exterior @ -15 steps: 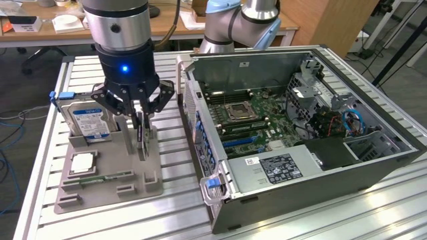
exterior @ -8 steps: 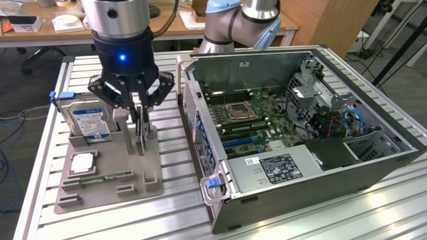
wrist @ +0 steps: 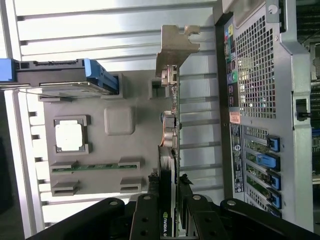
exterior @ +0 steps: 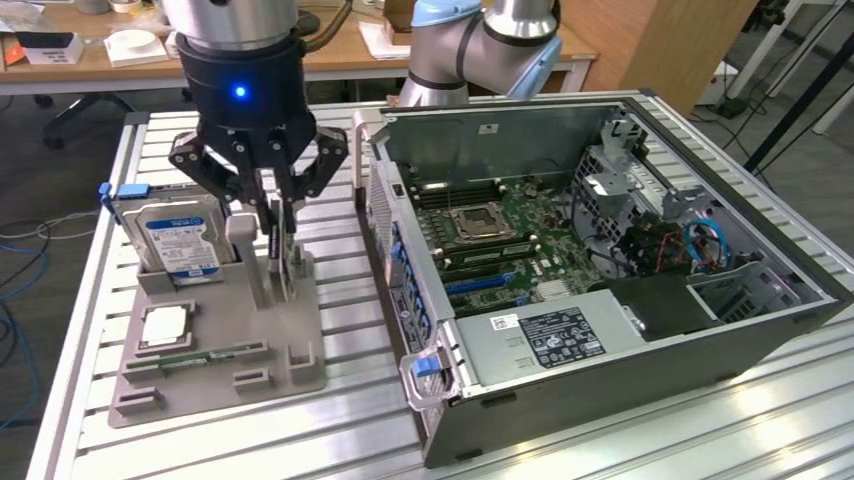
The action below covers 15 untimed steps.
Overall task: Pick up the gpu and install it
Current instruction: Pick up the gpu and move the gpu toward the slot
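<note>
Right now the gripper (exterior: pixel 276 240) hangs straight down over the grey fixture tray (exterior: pixel 214 375). On the exterior view's clock face the tray sits at about nine o'clock from the open computer case (exterior: pixel 747 320).

- Grip: the fingers (wrist: pixel 192 212) stand on either side of the gpu (wrist: pixel 171 125), which is on edge in the tray's slot. From the wrist view I read the pads as pressed against both faces of the card, so I log it as clamped on the gpu. The contact line is dark, though, so I hold that loosely. I cannot tell whether the card has left its slot.
- Why on edge: I judge the slot keeps the card upright so a narrow pinch from above can take it by its flat faces. The silver bracket (wrist: pixel 176 42) sits at the end away from the jaws, clear of the grip.
- Neighbours, untouched: the hard drive (exterior: pixel 180 240) stands upright at nine o'clock from the gripper. The processor chip (exterior: pixel 163 326) lies flat at seven, and the green memory stick (exterior: pixel 220 353) lies in its groove at six.
- Case: it lies on its side with the motherboard (exterior: pixel 487 225) facing up, presumably so a card can go in from above. The gpu is not in it.
</note>
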Each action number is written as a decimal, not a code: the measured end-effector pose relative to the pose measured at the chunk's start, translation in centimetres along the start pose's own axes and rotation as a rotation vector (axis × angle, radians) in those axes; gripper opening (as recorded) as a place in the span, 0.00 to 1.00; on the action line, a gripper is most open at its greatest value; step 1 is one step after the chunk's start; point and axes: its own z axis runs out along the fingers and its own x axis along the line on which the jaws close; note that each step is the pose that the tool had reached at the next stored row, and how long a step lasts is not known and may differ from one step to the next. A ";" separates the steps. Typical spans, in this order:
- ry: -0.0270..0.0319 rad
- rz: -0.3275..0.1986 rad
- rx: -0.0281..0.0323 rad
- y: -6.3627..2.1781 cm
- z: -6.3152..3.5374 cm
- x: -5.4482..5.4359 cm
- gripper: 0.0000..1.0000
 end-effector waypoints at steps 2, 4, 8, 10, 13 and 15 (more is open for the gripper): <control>0.0000 -0.001 0.0001 0.00 -0.40 0.0 0.26; 0.0000 -0.001 0.0000 0.00 -0.76 0.0 0.26; 0.0001 -0.002 0.0001 0.02 -1.48 0.0 0.26; 0.0002 -0.002 0.0004 0.03 -1.83 0.0 0.26; 0.0001 -0.005 0.0004 0.03 -2.24 0.0 0.26; 0.0000 -0.007 0.0003 0.03 -2.62 0.0 0.26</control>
